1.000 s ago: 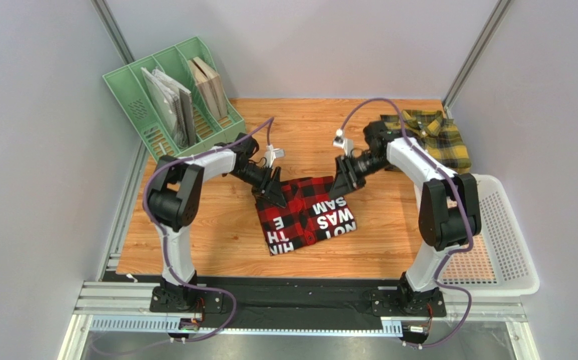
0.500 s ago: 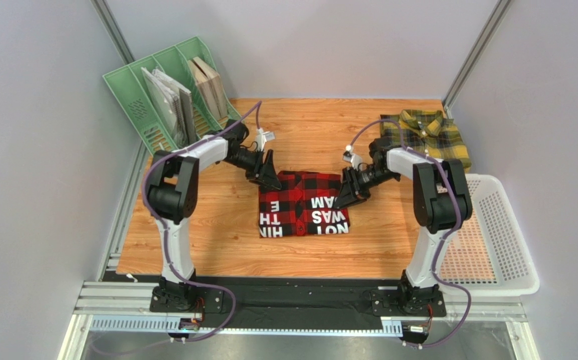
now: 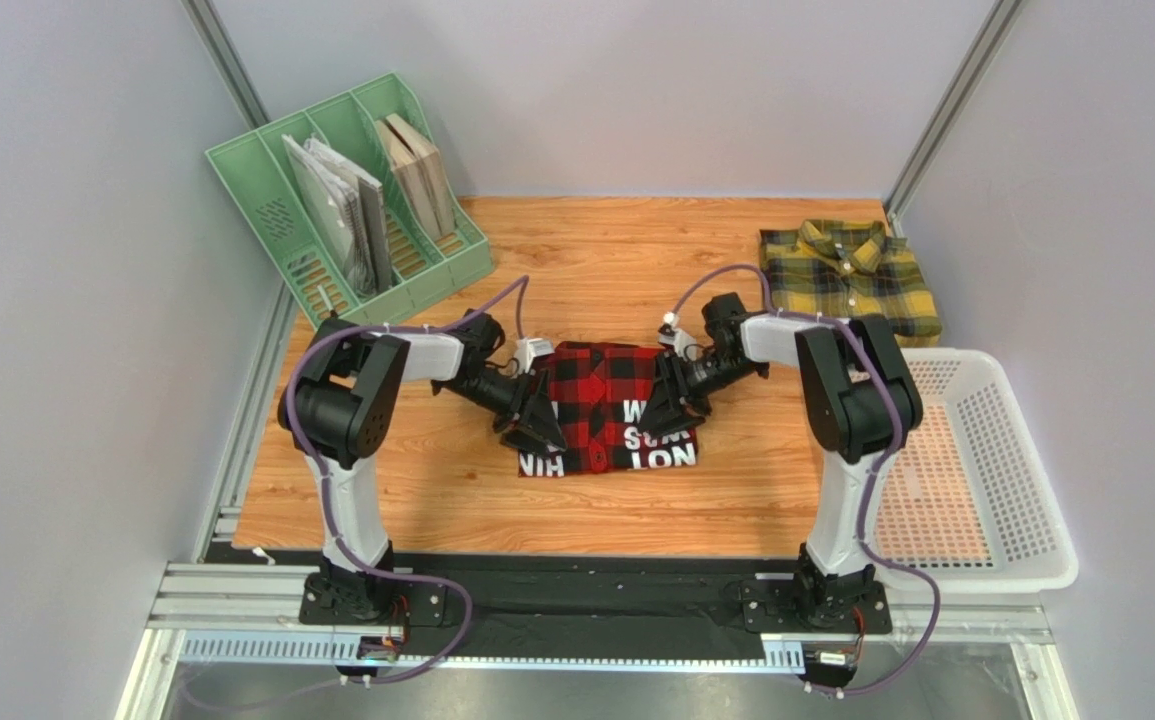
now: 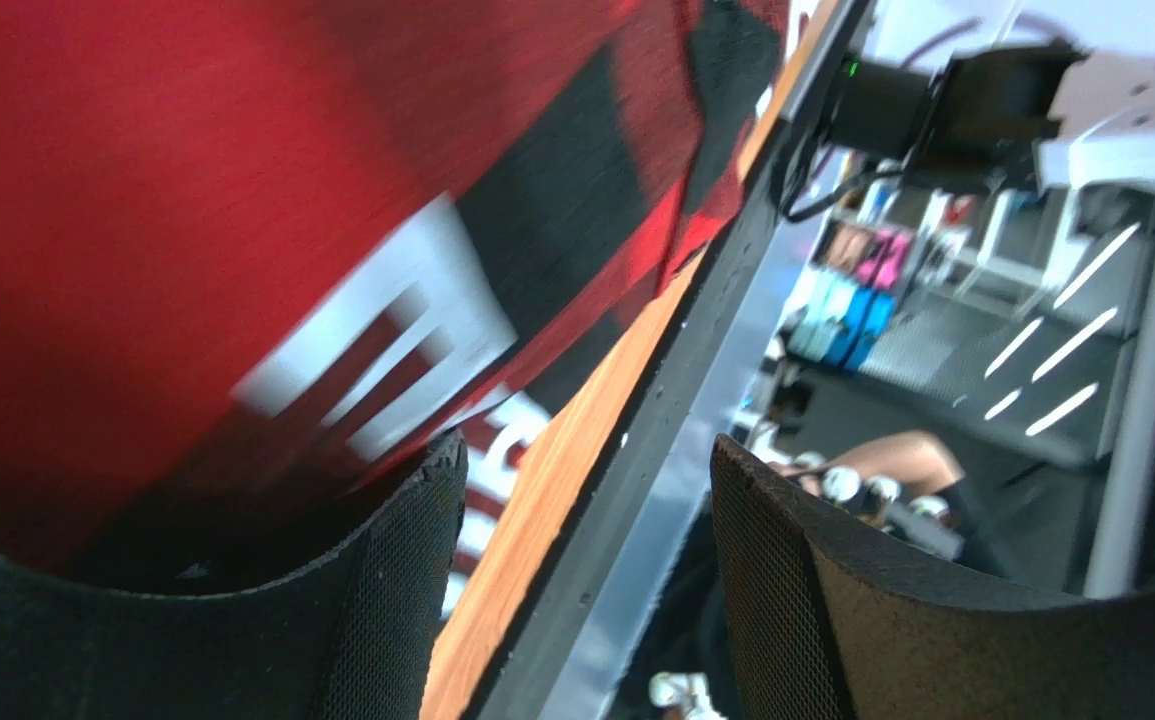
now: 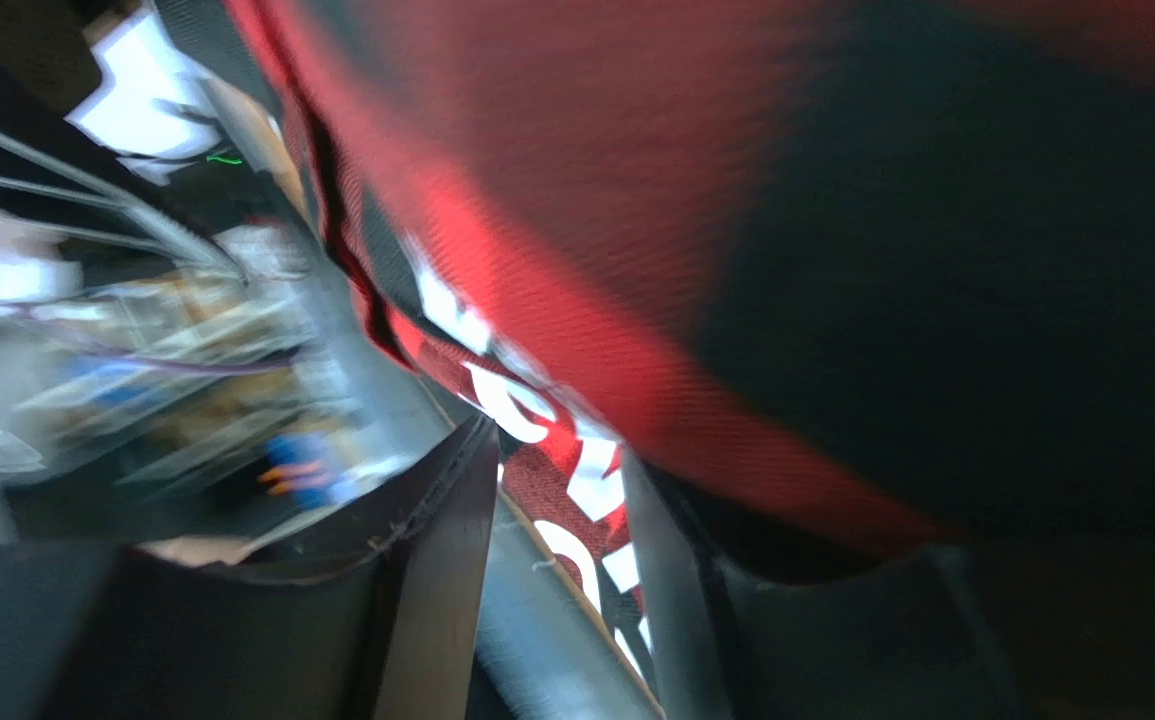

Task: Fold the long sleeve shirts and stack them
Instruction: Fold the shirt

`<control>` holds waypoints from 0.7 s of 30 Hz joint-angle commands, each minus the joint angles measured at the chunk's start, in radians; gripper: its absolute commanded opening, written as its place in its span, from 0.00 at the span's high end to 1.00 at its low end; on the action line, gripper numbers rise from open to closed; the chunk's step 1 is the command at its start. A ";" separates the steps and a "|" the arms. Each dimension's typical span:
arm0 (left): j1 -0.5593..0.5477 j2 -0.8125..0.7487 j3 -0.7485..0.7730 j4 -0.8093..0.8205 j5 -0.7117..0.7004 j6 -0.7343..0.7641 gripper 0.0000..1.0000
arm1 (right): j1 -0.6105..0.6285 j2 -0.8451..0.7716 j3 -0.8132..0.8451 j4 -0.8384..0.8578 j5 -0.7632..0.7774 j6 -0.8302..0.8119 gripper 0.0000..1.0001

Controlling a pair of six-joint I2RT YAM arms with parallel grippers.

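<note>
Green plastic file rack (image 3: 260, 165): I see it well behind my left gripper, in the back left corner. Flat things stand in its slots.

Left gripper (image 3: 535, 428): It is down low on the wooden table top (image 3: 433, 480), over the left edge of the red shirt.

Left jaws: My wrist camera shows the left gripper (image 4: 583, 458) with its fingers spread apart and nothing between them. I can see the table edge through the gap. The red cloth (image 4: 163, 180) lies just beside one finger.

Red-and-black check shirt with big white letters (image 3: 598, 398): It lies folded flat between my two grippers, one gripper over each side edge.

Right gripper (image 3: 666, 408): It is down low over the shirt's right edge.

Right jaws: On the wrist camera the right gripper (image 5: 553, 458) has its fingers a little apart. The picture is blurry and full of red cloth (image 5: 613, 180), so I cannot tell if they pinch it.

Yellow-and-dark-green check shirt with collar and buttons (image 3: 849, 278): It lies flat behind my right gripper and out to its right, well apart.

White plastic basket (image 3: 1011, 450): It sits to the right of my right gripper, on the right end of the table.
</note>
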 commanded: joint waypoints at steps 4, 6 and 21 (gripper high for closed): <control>-0.100 -0.234 -0.027 -0.048 0.060 0.127 0.31 | -0.109 0.175 0.289 -0.210 0.418 -0.237 0.53; -0.113 -0.319 -0.054 0.002 0.069 0.104 0.30 | -0.065 0.209 0.467 -0.279 0.489 -0.341 0.53; 0.183 -0.586 0.070 -0.057 -0.454 0.073 0.06 | 0.269 0.169 0.607 -0.199 0.810 -0.435 0.01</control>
